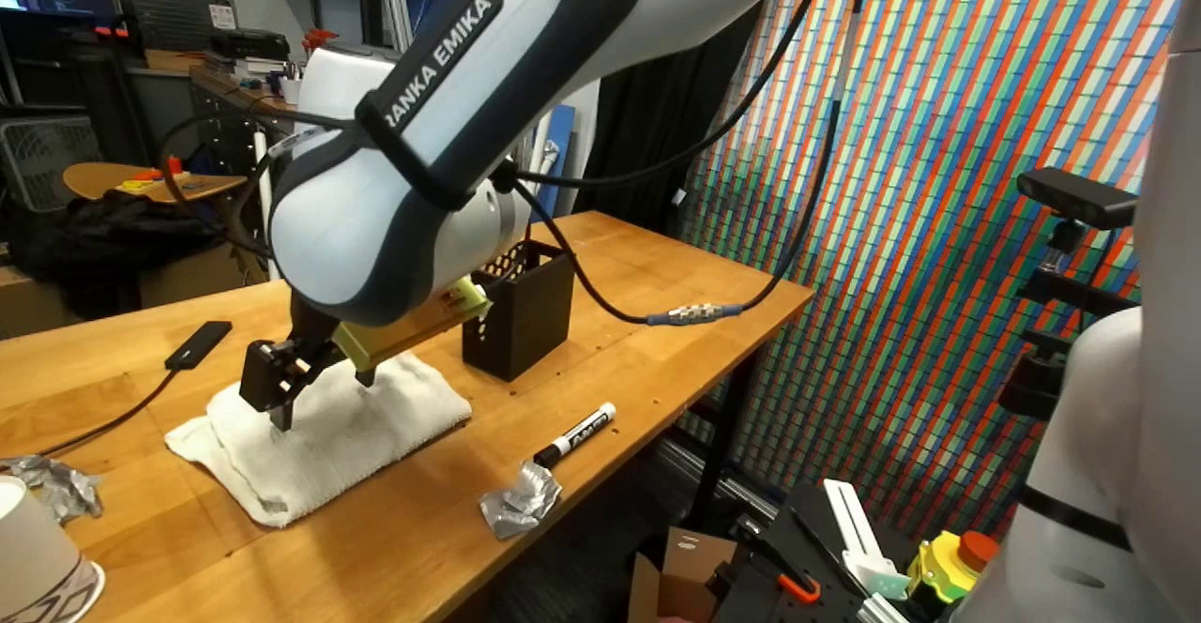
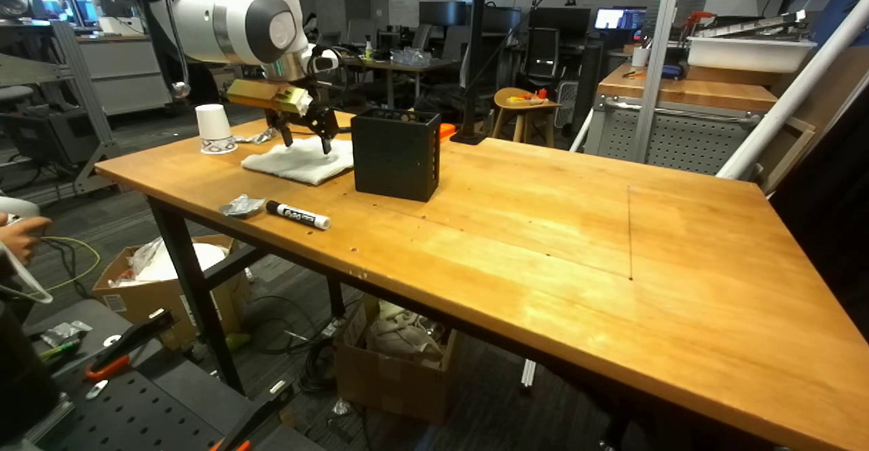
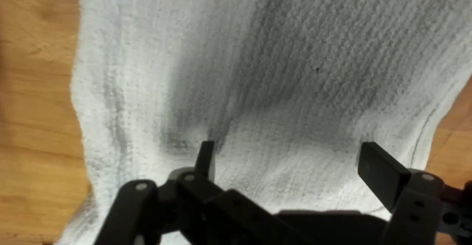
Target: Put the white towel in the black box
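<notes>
The white towel (image 1: 361,454) lies folded flat on the wooden table. It also shows in an exterior view (image 2: 295,168) and fills most of the wrist view (image 3: 295,71). The black box (image 1: 539,318) stands upright on the table beside the towel, with an open top and perforated sides; it also shows in an exterior view (image 2: 394,155). My gripper (image 1: 324,400) points down over the towel, also in an exterior view (image 2: 307,147). In the wrist view its fingers (image 3: 287,149) are wide apart with nothing gripped. The tips are at or just above the cloth; contact is unclear.
A marker (image 1: 577,433) and crumpled foil (image 1: 522,501) lie near the table edge. A paper cup (image 2: 214,128) and more foil (image 1: 58,487) are beyond the towel. A black device with a cable (image 1: 197,345) lies near the towel. A dark post (image 2: 470,135) stands behind the box.
</notes>
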